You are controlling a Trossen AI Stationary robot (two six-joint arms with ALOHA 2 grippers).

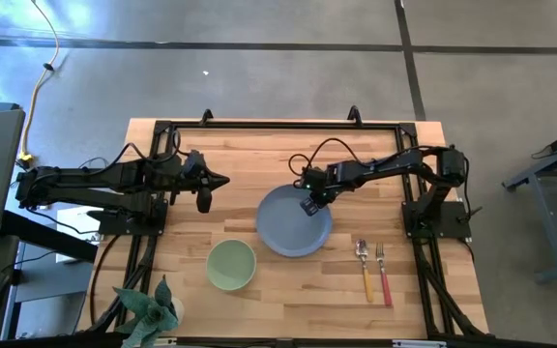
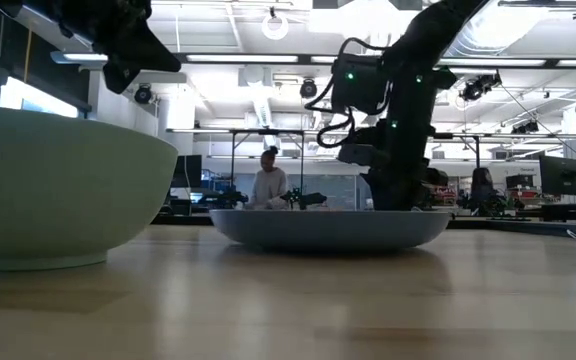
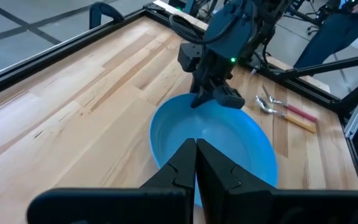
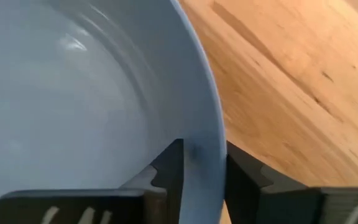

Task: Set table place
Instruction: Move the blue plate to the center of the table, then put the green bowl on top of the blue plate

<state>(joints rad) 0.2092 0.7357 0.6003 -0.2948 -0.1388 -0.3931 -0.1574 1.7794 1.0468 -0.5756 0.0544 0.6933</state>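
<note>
Readable text: none in any view.
Plate (image 1: 293, 224): plain grey-blue, no mark or brand showing.
Bowl (image 1: 231, 264): plain pale green, unlettered.
Spoon (image 1: 365, 268) and fork (image 1: 383, 273), beside the plate: handles bare of print.
Table (image 1: 249, 155): bare wood, no label.
</note>
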